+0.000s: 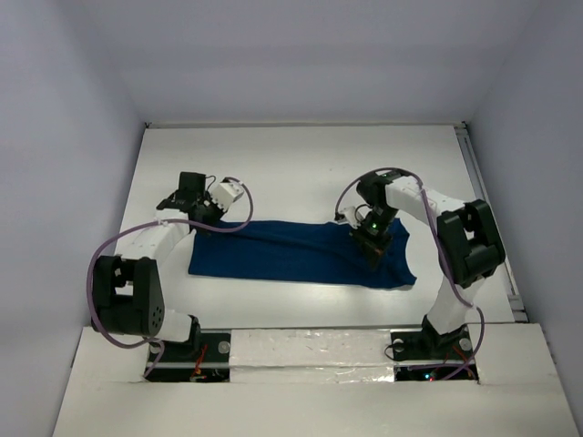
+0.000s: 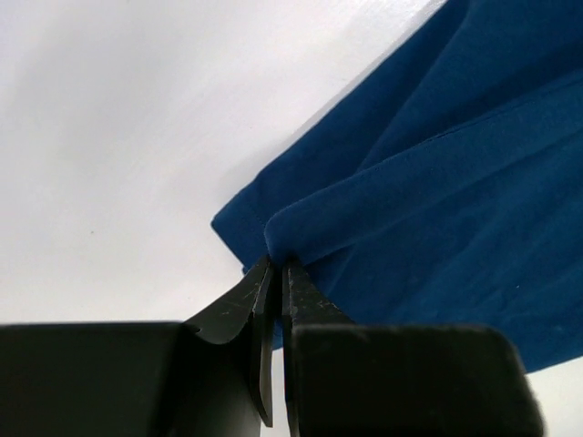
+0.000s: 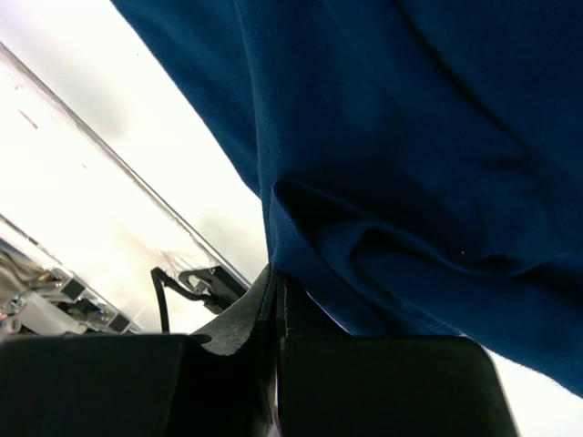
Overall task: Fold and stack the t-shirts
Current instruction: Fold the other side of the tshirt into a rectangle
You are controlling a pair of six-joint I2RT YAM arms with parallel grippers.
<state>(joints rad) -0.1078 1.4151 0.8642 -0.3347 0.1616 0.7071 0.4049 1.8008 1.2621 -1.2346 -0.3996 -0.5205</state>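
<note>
Across mid desk [image 1: 301, 159], navy t-shirt [image 1: 291, 255] lies flat as a long folded strip, left to right. Left end effector [image 2: 276, 273] clamped tight on its left-end fold; right end effector [image 3: 276, 282] pinched closed on bunched cloth near right end.

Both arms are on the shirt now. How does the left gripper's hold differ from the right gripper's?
The left gripper pinches the t-shirt at its far left corner, right by the edge. The right gripper pinches farther in from the right end, over the cloth. By the left gripper the cloth lies smooth beside bare table, while by the right gripper it bunches into creases. Both have their jaws closed on a fold.
</note>
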